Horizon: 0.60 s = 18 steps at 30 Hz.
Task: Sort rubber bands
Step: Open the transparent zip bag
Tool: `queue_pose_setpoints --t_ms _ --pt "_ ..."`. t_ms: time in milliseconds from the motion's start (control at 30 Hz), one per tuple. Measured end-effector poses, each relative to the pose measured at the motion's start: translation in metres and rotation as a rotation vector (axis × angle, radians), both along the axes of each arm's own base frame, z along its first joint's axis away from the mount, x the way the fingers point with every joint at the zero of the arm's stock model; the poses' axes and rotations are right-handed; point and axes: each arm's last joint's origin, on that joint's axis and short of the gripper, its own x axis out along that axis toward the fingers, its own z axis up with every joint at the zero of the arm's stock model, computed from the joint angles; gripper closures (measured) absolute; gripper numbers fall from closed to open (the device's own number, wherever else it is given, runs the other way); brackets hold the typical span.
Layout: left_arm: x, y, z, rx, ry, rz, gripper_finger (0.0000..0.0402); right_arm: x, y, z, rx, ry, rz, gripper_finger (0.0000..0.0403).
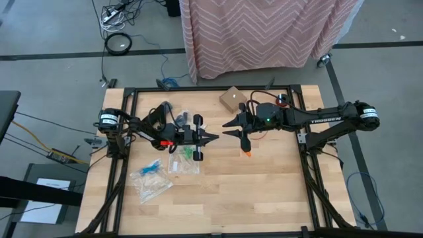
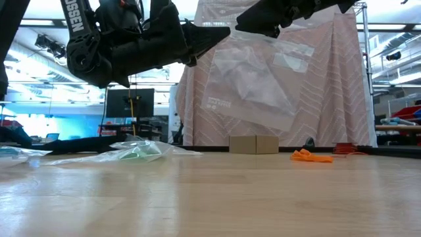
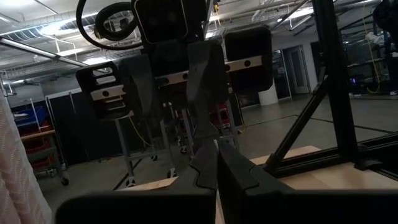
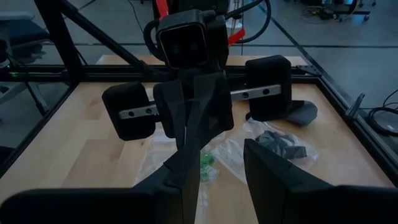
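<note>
A clear zip bag (image 2: 256, 85) hangs in the air between my two grippers, over the middle of the table. My left gripper (image 1: 213, 137) is shut at the bag's upper corner. Facing it, my right gripper (image 1: 228, 129) stands open at the bag's top edge, with a gap showing between its fingers (image 4: 273, 180). A small heap of orange rubber bands (image 1: 248, 153) lies loose on the wood just near of the right gripper. Green rubber bands (image 1: 192, 153) and blue ones (image 1: 151, 168) lie inside clear bags flat on the table. My left gripper pinches the hanging bag's upper corner (image 2: 231, 38) between its two shut fingers, coming level from the table's left. The bag hangs below it, slack and clear of the table. My right gripper has one finger (image 3: 208, 93) reaching to the bag's top edge beside the left fingertips. I cannot tell whether it touches the film.
A small cardboard box (image 1: 233, 99) stands at the far edge, behind the right gripper. Two flat clear bags (image 1: 158, 178) lie near and left of the left gripper. A dark heap in another clear bag (image 4: 283, 144) lies under the left arm. Bare wood spreads at the near right.
</note>
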Motion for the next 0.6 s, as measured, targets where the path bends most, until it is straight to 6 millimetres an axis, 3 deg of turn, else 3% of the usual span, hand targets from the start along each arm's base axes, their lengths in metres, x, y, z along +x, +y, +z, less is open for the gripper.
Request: queue_pose_setpoints --t_ms 600 --pt "0.0003 -0.0002 0.0003 0.001 -0.001 -0.008 0.0396 0.0004 -0.0001 0.0013 -0.001 -0.014 -0.001 0.0291"
